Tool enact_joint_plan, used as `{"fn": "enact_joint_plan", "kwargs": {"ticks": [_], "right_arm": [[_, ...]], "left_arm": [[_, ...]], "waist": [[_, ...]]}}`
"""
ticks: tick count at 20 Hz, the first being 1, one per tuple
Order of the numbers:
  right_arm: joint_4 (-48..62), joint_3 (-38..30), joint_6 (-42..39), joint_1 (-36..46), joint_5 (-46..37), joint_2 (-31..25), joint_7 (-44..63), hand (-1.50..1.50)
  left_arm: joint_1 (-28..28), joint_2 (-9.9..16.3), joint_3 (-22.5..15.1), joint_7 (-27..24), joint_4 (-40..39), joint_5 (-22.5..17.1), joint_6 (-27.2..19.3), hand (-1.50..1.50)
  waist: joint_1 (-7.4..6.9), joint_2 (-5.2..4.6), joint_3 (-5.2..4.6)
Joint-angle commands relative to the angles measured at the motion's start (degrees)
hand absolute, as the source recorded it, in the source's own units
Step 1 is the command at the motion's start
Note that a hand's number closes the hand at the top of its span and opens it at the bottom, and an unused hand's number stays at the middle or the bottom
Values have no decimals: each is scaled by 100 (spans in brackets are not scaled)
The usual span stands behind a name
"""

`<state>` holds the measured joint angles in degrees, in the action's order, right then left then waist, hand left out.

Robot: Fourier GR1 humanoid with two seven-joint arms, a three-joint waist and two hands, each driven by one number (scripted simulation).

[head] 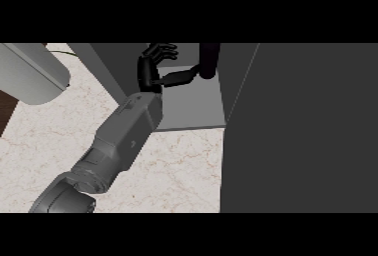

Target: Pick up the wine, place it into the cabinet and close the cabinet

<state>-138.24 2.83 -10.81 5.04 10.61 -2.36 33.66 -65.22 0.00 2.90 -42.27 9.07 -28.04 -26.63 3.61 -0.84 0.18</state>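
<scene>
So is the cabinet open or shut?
Open. You can see right into the cabinet, where the wine stands on its pale shelf, and the dark door is swung out at the right.

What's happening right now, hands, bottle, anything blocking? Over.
Left hand open inside the cabinet, thumb at the wine bottle. Bottle upright on the shelf. Right hand out of sight. Cabinet door open, filling the right side.

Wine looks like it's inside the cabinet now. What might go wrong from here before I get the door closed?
1. The left hand has its thumb reaching to the wine bottle, which stands upright; pulling back sideways may tip it.
2. The forearm lies across the cabinet opening, so it may clip the edge when it comes out.
3. The dark panel at right, likely the open door, hides that side from view.
</scene>
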Motion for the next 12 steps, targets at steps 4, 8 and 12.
{"fn": "enact_joint_plan", "kwargs": {"ticks": [4,8,12], "right_arm": [[-355,31,-106,-366,268,48,-143,-150],[-221,73,-59,-178,88,18,-122,-150],[-193,195,45,-66,56,89,-41,-150]], "left_arm": [[175,41,30,-255,-299,129,-249,-150],[70,64,-50,-114,-432,271,-411,-150],[395,143,-85,-447,-465,360,-308,-150]], "waist": [[43,-48,-17],[50,-63,-21],[64,-88,-26]]}}
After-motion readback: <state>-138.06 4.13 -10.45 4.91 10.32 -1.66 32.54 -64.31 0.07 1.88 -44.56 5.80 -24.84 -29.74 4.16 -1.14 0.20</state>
